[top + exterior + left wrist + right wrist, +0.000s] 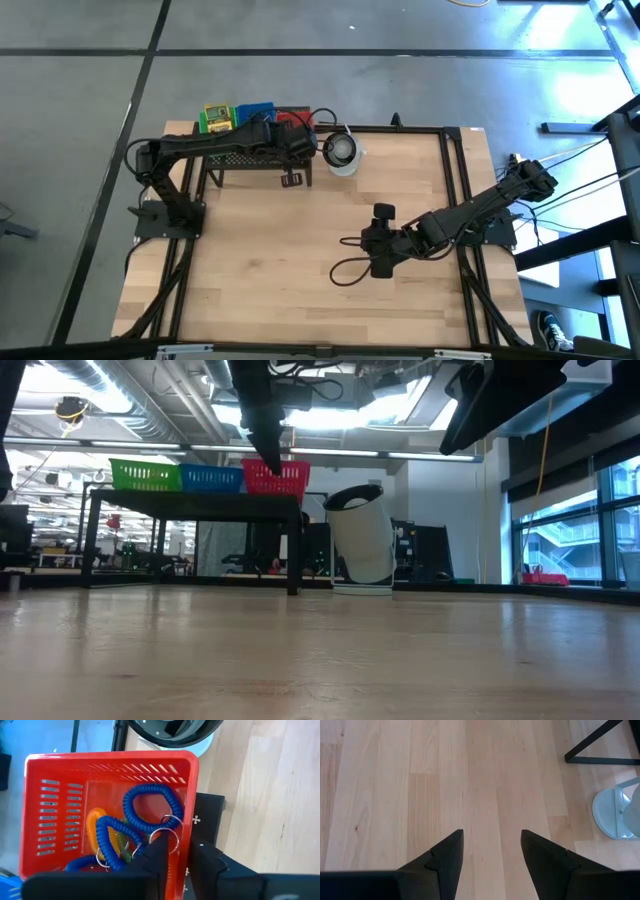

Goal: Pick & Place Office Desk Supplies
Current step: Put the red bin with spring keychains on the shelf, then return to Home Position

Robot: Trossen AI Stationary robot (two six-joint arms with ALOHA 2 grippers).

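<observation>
A red basket [110,775] stands on the black rack [255,160] at the table's far left, beside a blue basket [256,108] and a green one [216,118]. Inside it lie blue coiled bands [150,805] with silver rings [171,832], plus an orange coil [92,827]. My left gripper [182,862] hangs over the red basket's right wall, its fingers a little apart, one over the inside and one over the outside. My right gripper [492,855] stands open above bare wood near the table's middle [383,213]. My left gripper comes slanting down from above at the red basket's right wall [187,820]. A silver ring of a blue coil lies right at the tip of its inner finger [160,852]. Whether the finger touches the ring or the wall, I cannot tell.
A round white cup-like object [342,150] stands just right of the rack, close to the red basket. The wooden table [300,250] is framed by black rails [455,190]. A black cable loop [345,272] lies near my right arm.
</observation>
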